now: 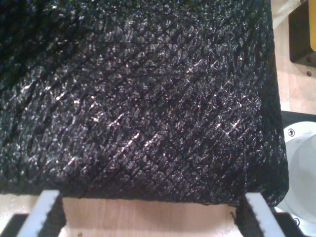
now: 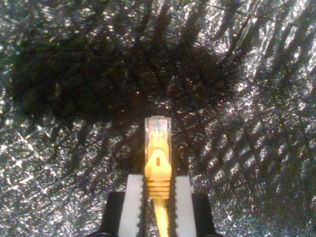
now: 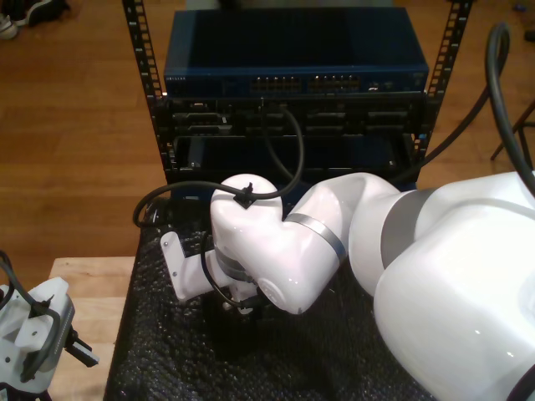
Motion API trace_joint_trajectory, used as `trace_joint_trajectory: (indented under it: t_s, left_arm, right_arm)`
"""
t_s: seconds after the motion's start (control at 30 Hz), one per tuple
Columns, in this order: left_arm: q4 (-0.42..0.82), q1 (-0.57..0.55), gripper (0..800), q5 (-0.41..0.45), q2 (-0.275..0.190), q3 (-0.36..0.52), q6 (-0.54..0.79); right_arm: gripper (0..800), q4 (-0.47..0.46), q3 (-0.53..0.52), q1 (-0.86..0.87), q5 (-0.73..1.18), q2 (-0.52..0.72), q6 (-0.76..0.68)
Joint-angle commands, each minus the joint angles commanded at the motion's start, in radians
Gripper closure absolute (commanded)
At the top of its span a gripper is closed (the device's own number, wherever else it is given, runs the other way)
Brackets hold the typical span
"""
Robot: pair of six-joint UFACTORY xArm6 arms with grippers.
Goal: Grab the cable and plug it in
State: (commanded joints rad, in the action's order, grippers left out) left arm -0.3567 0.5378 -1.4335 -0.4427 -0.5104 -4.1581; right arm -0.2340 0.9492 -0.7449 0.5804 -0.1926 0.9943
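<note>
Black mat (image 2: 256, 74) | my second gripper (image 2: 158, 197) jaws clamp cable (image 2: 158, 153) | my first gripper (image 1: 148, 217) jaws wide

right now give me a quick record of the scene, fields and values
cable: yellow, clear plug pointing ahead of the pads, over the black mat
second gripper: shut on the cable behind the plug
first gripper: open, nothing between its fingers, at the mat's edge
rack: blue switch on top, port rows facing the arms
plugged in: not yet
</note>
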Motion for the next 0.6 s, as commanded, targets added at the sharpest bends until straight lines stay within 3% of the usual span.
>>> trace_joint_trajectory:
  t_s: [0.3,0.6]
  left_arm:
    - [0.0,0.0,0,-0.003,0.0,-0.006,0.0]
    - [0.0,0.0,1,-0.02,-0.005,-0.014,-0.003]
  right_arm:
    - [793,0.009,0.0,0.02,0.012,0.061,-0.006]
    - [793,0.02,-0.009,0.104,0.163,0.163,-0.008]
